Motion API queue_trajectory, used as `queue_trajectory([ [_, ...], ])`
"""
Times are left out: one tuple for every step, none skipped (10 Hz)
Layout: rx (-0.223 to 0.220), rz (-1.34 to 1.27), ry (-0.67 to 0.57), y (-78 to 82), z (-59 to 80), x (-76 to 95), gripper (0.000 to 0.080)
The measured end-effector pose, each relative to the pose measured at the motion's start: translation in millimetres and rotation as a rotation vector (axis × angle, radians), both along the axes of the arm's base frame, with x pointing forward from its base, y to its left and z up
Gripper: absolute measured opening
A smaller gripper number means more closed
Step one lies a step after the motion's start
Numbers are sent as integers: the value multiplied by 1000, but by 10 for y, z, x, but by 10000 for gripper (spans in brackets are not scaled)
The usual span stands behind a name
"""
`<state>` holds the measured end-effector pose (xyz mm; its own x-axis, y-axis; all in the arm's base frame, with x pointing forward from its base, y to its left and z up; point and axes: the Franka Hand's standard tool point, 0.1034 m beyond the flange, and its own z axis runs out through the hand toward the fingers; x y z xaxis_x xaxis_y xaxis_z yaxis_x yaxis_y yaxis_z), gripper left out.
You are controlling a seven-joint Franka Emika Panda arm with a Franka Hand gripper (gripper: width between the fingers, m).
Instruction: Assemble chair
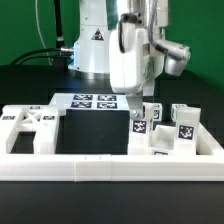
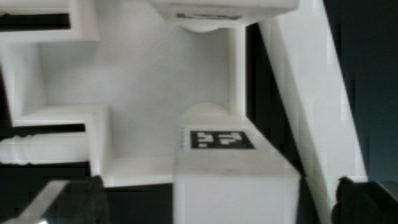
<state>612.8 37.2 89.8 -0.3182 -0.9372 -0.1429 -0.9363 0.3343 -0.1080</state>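
Note:
The chair's white tagged parts lie on the black table. The X-braced panel (image 1: 30,122) is at the exterior view's left. A square leg (image 1: 139,124) stands upright at the right, among other tagged blocks (image 1: 183,127). My gripper (image 1: 134,103) hangs straight over that leg. In the wrist view the leg (image 2: 222,150), with its tag on its side, runs between my two dark fingertips (image 2: 71,205). A dark gap shows on each side of it, so my gripper (image 2: 217,208) is open and straddles the leg without clamping it.
The marker board (image 1: 95,102) lies flat in front of the robot base (image 1: 92,45). A long white border rail (image 1: 110,168) runs along the front. In the wrist view, more white parts (image 2: 151,90) and a long white bar (image 2: 306,90) lie beyond the leg.

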Motion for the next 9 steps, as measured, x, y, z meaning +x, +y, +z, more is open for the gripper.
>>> queue_trajectory([
  [11,13,-5,21,120,-34,645],
  [22,17,-7,49,212,-55,649],
  [26,17,-14,105,264,-43,649],
  [24,28,-13,105,244,-48,649],
  [23,29,-12,106,233,-49,649],
  [23,32,-12,109,233,-49,649],
  [22,34,-11,109,227,-51,649],
  [22,35,-11,109,223,-53,649],
  [18,65,-13,102,225,-55,649],
])
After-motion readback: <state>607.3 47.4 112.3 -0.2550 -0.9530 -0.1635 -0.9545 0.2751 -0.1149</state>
